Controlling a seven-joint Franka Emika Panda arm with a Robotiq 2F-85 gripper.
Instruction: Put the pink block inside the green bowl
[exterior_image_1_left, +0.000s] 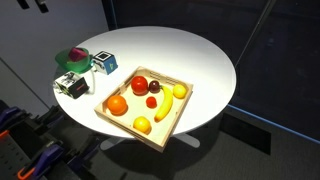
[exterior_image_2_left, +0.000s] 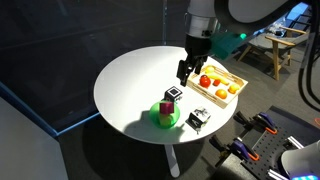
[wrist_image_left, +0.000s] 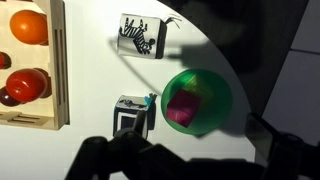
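The green bowl (wrist_image_left: 205, 85) stands near the table edge, and the pink block (wrist_image_left: 182, 106) lies inside it. Both exterior views show the bowl (exterior_image_1_left: 70, 63) (exterior_image_2_left: 165, 119) with the pink block (exterior_image_1_left: 72, 56) (exterior_image_2_left: 166, 107) in it. My gripper (exterior_image_2_left: 185, 72) hangs above the table, nearer the bowl than the fruit tray, apart from the bowl. In the wrist view its dark fingers (wrist_image_left: 190, 165) are spread wide at the bottom edge, with nothing between them.
A blue-and-white cube (wrist_image_left: 132, 112) (exterior_image_1_left: 103, 62) sits right beside the bowl. A dark grey-and-white block (wrist_image_left: 142, 37) (exterior_image_1_left: 72, 86) lies close by. A square wooden tray (exterior_image_1_left: 150, 135) (exterior_image_2_left: 222, 100) holds several fruits. The round white table (exterior_image_1_left: 190, 60) has a near edge.
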